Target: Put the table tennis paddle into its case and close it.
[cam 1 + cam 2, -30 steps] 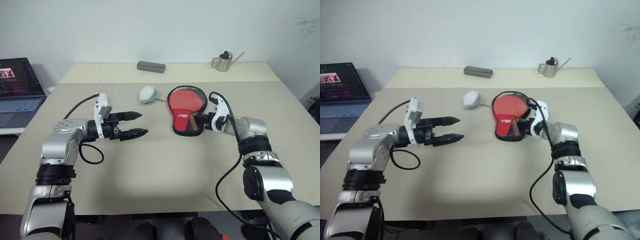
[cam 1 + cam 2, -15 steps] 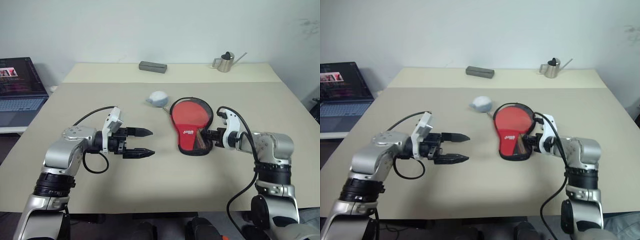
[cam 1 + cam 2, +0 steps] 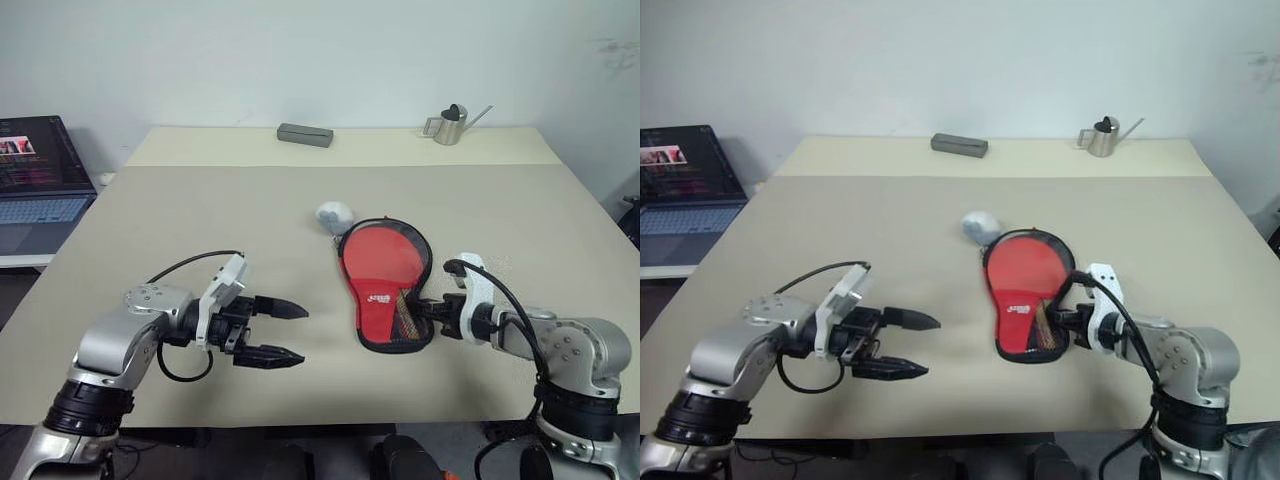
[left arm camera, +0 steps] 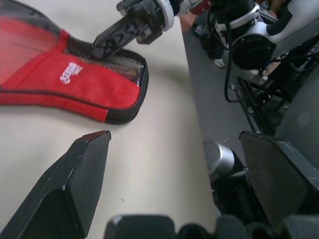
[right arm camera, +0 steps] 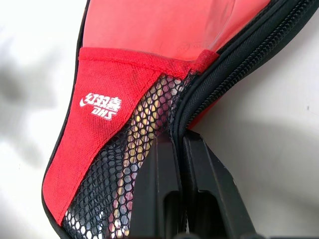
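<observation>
We see the case flat on the table, mid-right, w/ the paddle inside, its red face showing thru the clear side. Right gripper is pinched tight on the case's handle end, fingers pressed together at the zipper rim by the mesh pocket. Left gripper hangs over bare table, well apart from the case, fingers spread wide, holding nothing. White ball sits just beside the case's round end
</observation>
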